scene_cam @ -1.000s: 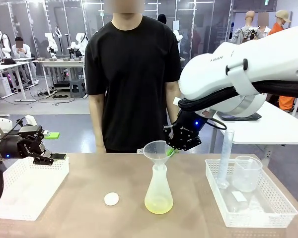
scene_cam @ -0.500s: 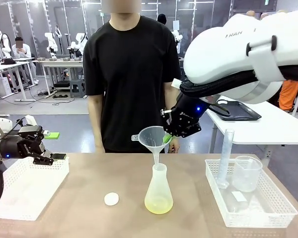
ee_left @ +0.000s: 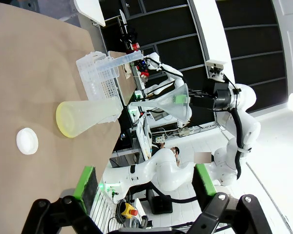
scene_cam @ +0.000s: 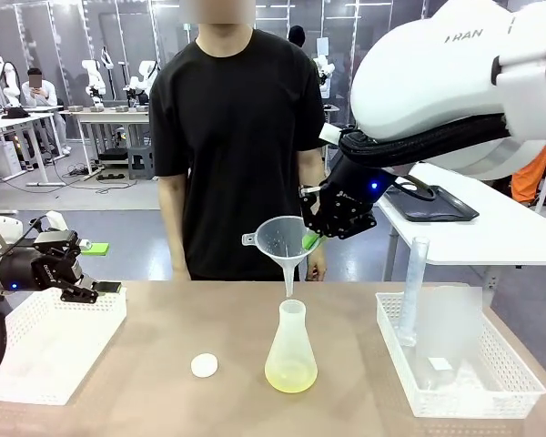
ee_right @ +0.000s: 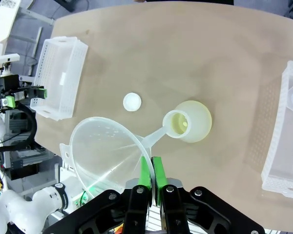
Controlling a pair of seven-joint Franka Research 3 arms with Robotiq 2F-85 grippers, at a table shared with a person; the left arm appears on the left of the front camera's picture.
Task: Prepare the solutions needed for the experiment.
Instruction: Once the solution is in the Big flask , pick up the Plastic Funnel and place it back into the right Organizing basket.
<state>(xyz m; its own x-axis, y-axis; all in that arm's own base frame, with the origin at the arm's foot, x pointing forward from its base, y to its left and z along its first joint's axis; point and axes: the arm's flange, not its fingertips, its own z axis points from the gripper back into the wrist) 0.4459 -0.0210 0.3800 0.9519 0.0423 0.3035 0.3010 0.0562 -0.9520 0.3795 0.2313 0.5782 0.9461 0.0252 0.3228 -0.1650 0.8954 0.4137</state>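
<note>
A clear conical flask point(scene_cam: 290, 350) stands mid-table with a shallow layer of pale yellow solution point(scene_cam: 290, 377) at its bottom. My right gripper point(scene_cam: 311, 239) is shut on the rim of a clear plastic funnel point(scene_cam: 281, 239) and holds it in the air, its spout tip just above the flask's mouth and apart from it. From the right wrist, the funnel point(ee_right: 110, 156) is pinched between the green pads point(ee_right: 156, 171), its spout over the flask point(ee_right: 188, 122). My left gripper point(scene_cam: 100, 269) hangs open over the left basket, holding nothing; it faces the flask point(ee_left: 88, 117) and funnel point(ee_left: 173, 100).
A small white round cap point(scene_cam: 204, 365) lies on the table left of the flask. One white basket point(scene_cam: 45, 341) sits at the left, and another point(scene_cam: 505, 393) at the right holds a graduated cylinder point(scene_cam: 412, 291) and a beaker point(scene_cam: 450, 319). A person stands behind the table.
My right gripper has lifted the funnel out of the flask's neck. The left arm has not moved.
</note>
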